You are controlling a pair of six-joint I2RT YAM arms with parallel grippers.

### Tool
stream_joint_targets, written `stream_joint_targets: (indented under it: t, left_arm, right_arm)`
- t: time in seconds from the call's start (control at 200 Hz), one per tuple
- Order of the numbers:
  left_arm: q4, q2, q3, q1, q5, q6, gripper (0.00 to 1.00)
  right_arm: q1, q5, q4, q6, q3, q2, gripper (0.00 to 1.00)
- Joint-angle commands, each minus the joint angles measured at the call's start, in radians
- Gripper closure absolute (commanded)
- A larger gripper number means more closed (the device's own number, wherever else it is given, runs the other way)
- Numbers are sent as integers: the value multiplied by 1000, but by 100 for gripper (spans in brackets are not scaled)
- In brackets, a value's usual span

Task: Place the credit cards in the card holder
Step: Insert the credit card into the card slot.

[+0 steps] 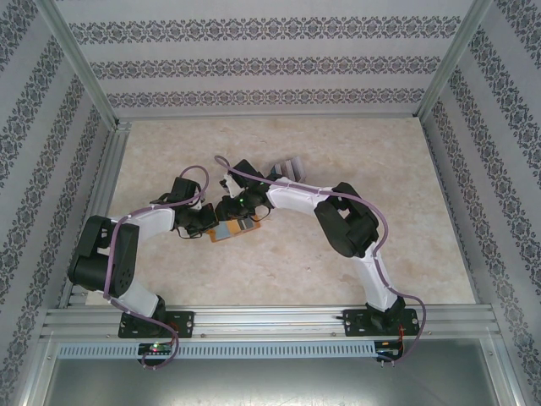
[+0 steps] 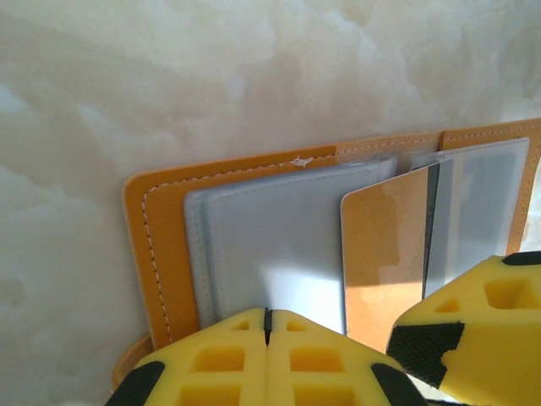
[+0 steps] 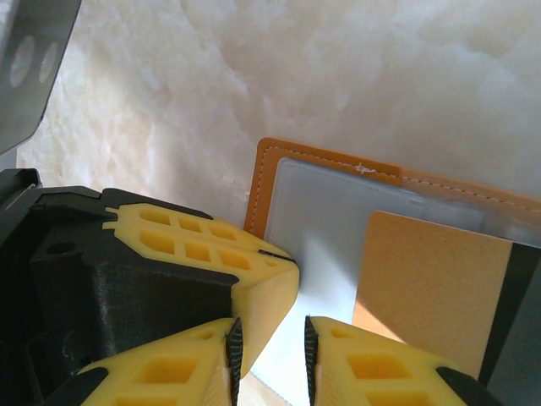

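Observation:
The card holder (image 1: 239,230) (image 2: 161,245) (image 3: 264,182) lies open on the table, orange border around pale bluish pockets. A tan card (image 2: 382,254) (image 3: 427,279) with a dark stripe lies over its inner side near the fold; I cannot tell whether it is tucked in. My left gripper (image 2: 269,315) (image 1: 201,222) is shut, its yellow tips on the left pocket's near edge. My right gripper (image 3: 270,331) (image 1: 234,207) hovers beside it, jaws slightly apart, with the pocket showing through the gap. Its finger (image 2: 478,317) sits just left of the card.
More cards (image 1: 289,166), grey and striped, lie on the marble table beyond the right arm's wrist. Patterned walls and metal posts close in the table on three sides. The left fingers (image 3: 203,249) crowd close against the right gripper's left finger.

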Motion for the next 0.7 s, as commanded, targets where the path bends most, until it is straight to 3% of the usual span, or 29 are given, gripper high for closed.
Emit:
stream_joint_targets:
  t: [0.0,0.45,0.694]
  left_arm:
    - [-18,12,-37,0,-22,-9,100]
    - [-20,9,-34,1,-21,-7,100]
    - [-27,2,-34,1,-32,-3,100]
  right_arm:
    - [14,26,-40,12,-10,54,70]
    - [-21,43,-49,12,-64,26,71]
    - [-28,219,-164,-57,-63,-6,71]
